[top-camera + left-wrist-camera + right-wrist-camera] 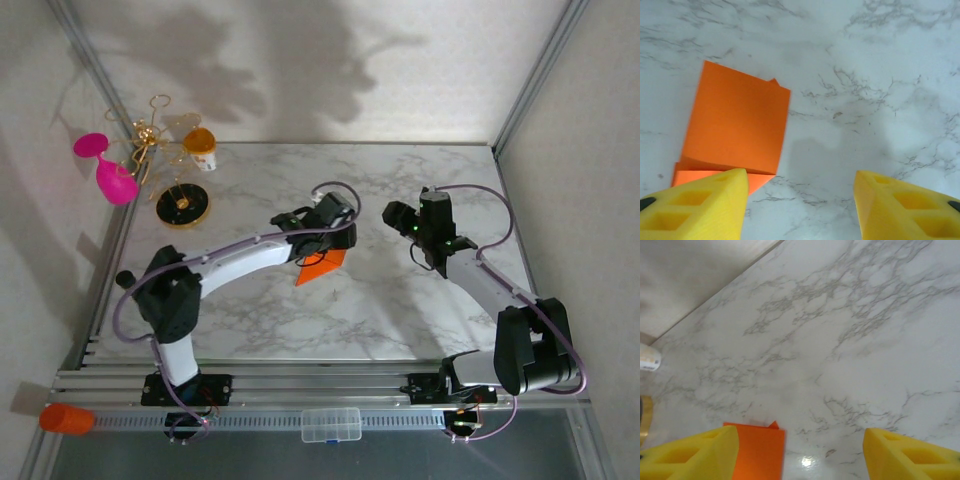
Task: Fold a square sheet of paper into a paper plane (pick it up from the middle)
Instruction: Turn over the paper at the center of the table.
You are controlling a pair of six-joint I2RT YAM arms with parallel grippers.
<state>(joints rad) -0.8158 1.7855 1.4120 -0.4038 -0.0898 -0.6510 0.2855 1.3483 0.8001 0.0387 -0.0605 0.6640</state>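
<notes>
Left wrist view, frame left: creased bright orange paper sheet (735, 125) flat, mid-fold; left gripper (801, 175), right gripper (800, 432) spread, empty; next, probably re-pinching an edge.

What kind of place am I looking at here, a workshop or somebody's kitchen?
Most likely a robotics lab test bench: two robot arms bolted to a metal rail, a marble-look table boxed in by plain white panels, and folded orange paper lying as practice material.

Paper (735, 125) on table (880, 75), just beside left end effector (801, 176)
</notes>
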